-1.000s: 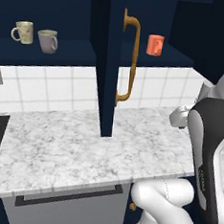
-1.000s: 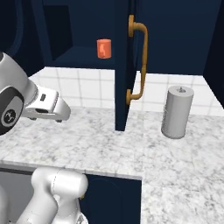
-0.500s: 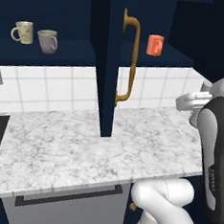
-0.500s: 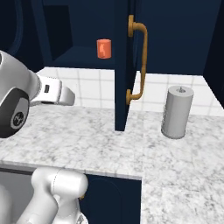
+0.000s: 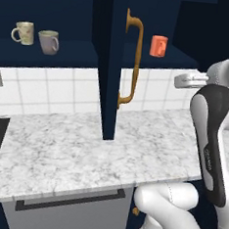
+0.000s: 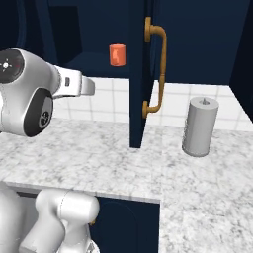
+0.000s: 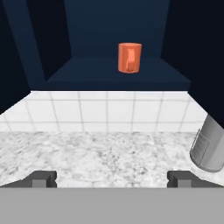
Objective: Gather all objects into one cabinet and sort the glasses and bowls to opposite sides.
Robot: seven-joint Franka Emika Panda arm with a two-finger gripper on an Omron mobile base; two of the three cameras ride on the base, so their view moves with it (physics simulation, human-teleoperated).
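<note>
One orange-red cup (image 5: 159, 45) stands upright on the floor of the open wall cabinet (image 5: 175, 58), alone in the compartment to the right of the open door (image 5: 110, 62). In the hand view the same cup (image 7: 129, 57) sits near the middle of that dark shelf, a little toward the front, with bare shelf on both sides. In the right base view it (image 6: 117, 54) shows just left of the door's edge.

Two mugs stand on the shelf to the left of the door: a cream patterned mug (image 5: 24, 32) farthest left and a grey mug (image 5: 49, 42) just beside it, near each other but apart, both upright with handles showing. That makes three drinking vessels, one on the right side and two on the left.

The door juts out toward the camera, edge-on, and carries one long curved brass handle (image 5: 133, 59).

The gripper (image 7: 112, 178) hangs above the counter (image 5: 74, 147), well short of the cabinet, and points at the orange-red cup. Its two dark fingertips (image 7: 40, 178) stand far apart at the bottom corners of the hand view, jaws wide, with nothing between them.

One grey cylinder (image 6: 199, 126) with a small knob on top stands upright on the marble counter to the right of the door. Behind the counter runs a wall of white tiles (image 6: 108, 101).
</note>
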